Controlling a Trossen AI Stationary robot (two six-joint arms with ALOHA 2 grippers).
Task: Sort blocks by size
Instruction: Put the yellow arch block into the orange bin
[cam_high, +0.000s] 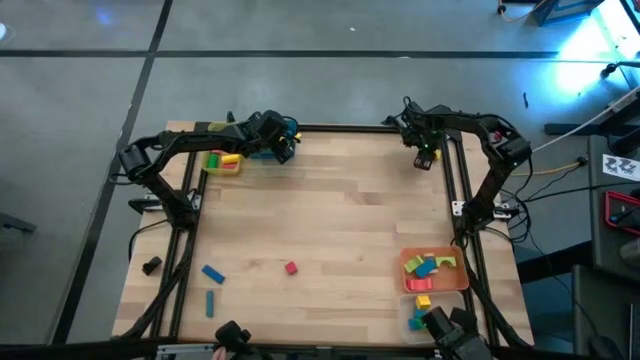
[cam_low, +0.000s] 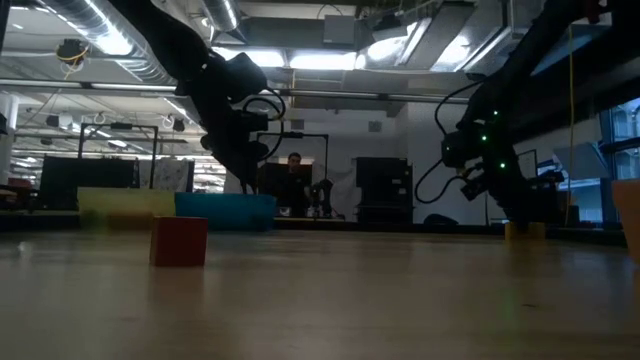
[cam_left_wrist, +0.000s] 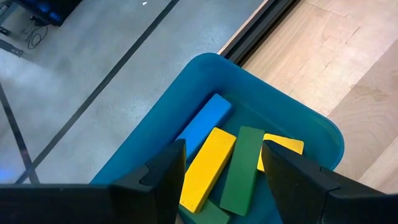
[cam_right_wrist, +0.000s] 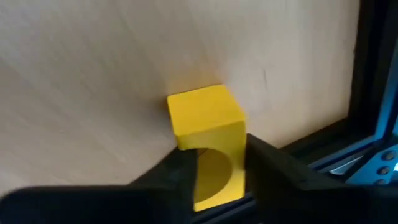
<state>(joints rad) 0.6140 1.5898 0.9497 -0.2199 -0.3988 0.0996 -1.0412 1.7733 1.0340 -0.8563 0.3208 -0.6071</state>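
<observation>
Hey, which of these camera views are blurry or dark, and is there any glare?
Low view: dim and backlit by ceiling lights, arms in silhouette, the red block soft-edged. High view: blue-white glare at the upper right corner, table evenly lit. Right wrist view: blurred, the yellow arch block smeared between the right pincer fingers. Left wrist view: sharp, teal tray clear.

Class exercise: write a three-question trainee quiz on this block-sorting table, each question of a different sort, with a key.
1. True or false: the right gripper has its fingers either side of a yellow arch block.
2. The left gripper hangs open over which tray? A orange, B teal, C clear.
3. Fill in: the loose cube on the bare table is ____.

Key:
1. True; the block stands near the table's far right edge.
2. B, the teal tray, which holds blue, yellow and green bars.
3. Red.
</observation>
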